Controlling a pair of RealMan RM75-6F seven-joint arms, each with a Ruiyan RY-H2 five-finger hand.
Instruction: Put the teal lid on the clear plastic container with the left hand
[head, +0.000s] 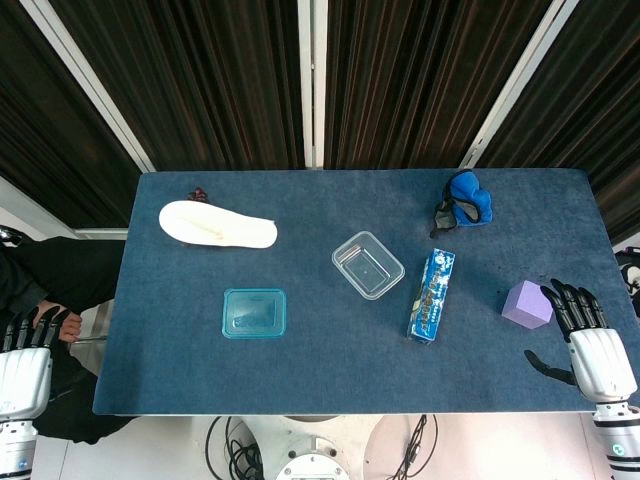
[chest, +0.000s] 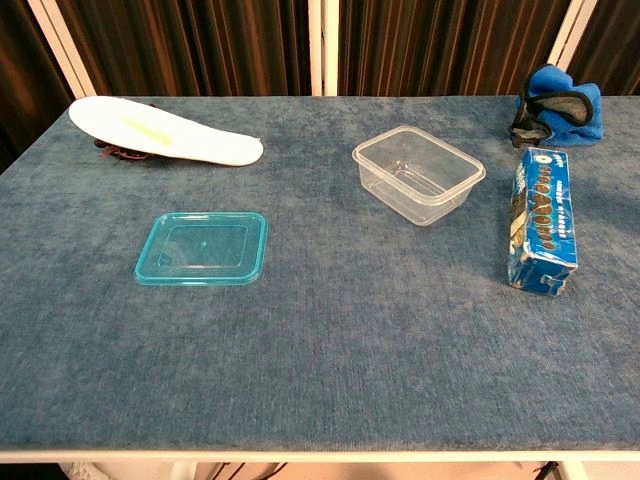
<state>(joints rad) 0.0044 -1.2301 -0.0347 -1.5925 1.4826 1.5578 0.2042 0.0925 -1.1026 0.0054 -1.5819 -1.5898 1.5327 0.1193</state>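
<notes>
The teal lid (head: 254, 313) (chest: 203, 248) lies flat on the blue table, left of centre and near the front. The clear plastic container (head: 368, 264) (chest: 418, 174) stands upright and uncovered to the lid's right, further back. My left hand (head: 27, 362) hangs off the table's left edge, well apart from the lid, fingers extended and holding nothing. My right hand (head: 588, 335) hovers over the table's right front corner with fingers spread, empty. Neither hand shows in the chest view.
A white shoe insole (head: 217, 225) (chest: 163, 131) lies at the back left. A blue biscuit box (head: 432, 294) (chest: 543, 219) sits right of the container. A purple block (head: 527, 304) is beside my right hand. A blue cloth bundle (head: 465, 201) (chest: 557, 103) lies at the back right.
</notes>
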